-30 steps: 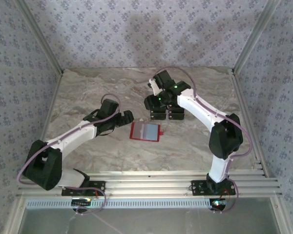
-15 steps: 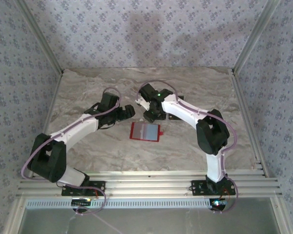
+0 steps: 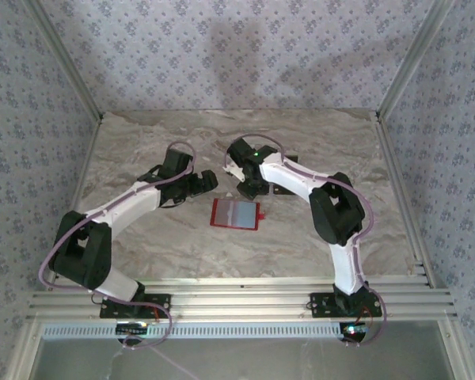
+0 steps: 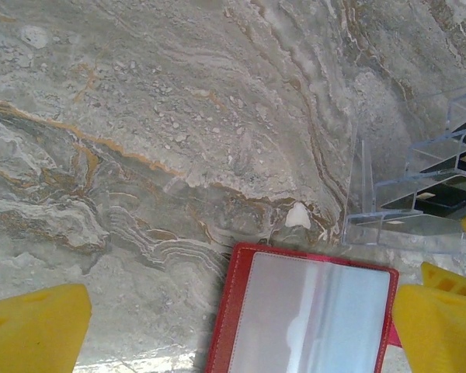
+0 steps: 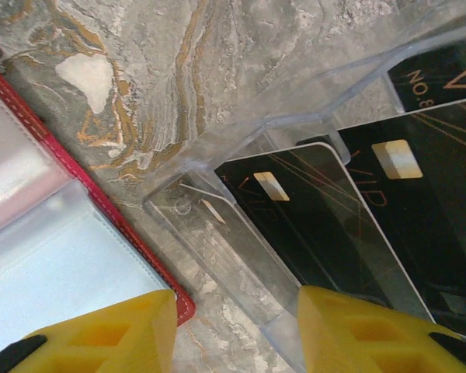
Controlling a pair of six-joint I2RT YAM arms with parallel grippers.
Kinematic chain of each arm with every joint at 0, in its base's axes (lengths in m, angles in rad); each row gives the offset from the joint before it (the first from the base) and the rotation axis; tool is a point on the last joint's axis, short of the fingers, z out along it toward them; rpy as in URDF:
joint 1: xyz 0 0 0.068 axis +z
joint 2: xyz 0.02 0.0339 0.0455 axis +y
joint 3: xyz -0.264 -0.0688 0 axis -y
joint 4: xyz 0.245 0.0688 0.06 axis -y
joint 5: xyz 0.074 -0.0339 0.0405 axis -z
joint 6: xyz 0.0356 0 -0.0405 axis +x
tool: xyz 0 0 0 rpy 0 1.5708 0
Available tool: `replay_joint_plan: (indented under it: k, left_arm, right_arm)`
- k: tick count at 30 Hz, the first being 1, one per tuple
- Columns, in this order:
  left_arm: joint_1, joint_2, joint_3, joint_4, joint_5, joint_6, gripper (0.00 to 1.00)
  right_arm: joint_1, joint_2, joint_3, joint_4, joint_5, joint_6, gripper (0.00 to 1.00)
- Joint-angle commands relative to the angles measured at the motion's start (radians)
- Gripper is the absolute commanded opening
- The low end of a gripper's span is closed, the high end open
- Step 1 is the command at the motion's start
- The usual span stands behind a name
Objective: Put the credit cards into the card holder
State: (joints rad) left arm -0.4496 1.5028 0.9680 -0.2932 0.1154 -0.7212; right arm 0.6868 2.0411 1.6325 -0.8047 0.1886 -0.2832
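1. Marble-patterned table (image 3: 142, 142) holds a red wallet (image 3: 235, 214) near its middle, lying open and flat with its pale grey-blue pockets facing up.
2. Black cards (image 5: 318, 225) with thin gold lines and a small light chip patch stand in a clear plastic stand (image 5: 210, 225). They lean in stepped rows, one behind another.
3. The stand sits just beyond the wallet's far right corner. A narrow strip of bare marble separates the wallet's red stitched edge from the stand's front lip.
4. The left gripper (image 4: 233, 330) hovers at the wallet's far left side. Its yellow fingers (image 4: 31, 330) are spread wide, one at each lower corner of the wrist view, with nothing pinched. The wallet's far edge lies between them, nearer the right finger.
5. The right gripper (image 5: 233, 330) hangs low over the gap between wallet and stand. Its yellow fingers (image 5: 365, 334) are partly apart. One is above the wallet's red corner, and the other is above the near end of the front card and the stand's side.
6. The stand's front lip lies between those two fingers. Whether either pad touches the plastic or a card cannot be told.
7. From overhead, both arms reach inward, and the two grippers sit near each other just beyond the wallet without touching.
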Motion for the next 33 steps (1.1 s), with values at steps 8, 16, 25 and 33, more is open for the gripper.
replay_joint_plan:
  k: [8,16,25,33]
  left_arm:
    - [0.008,0.022,0.031,0.000,0.030,0.015,1.00]
    - [0.008,0.023,0.024,0.006,0.034,0.013,1.00]
    - [0.008,0.024,0.023,0.008,0.038,0.012,1.00]
    - [0.008,0.025,0.018,0.011,0.039,0.009,1.00]
  right_arm:
    - [0.000,0.039,0.041,-0.009,0.073,-0.032,0.41]
    - [0.009,-0.010,0.038,0.004,0.090,-0.025,0.42]
    - [0.013,-0.021,0.033,0.017,0.107,-0.035,0.42]
    - [0.005,0.026,0.042,0.018,0.141,-0.056,0.42]
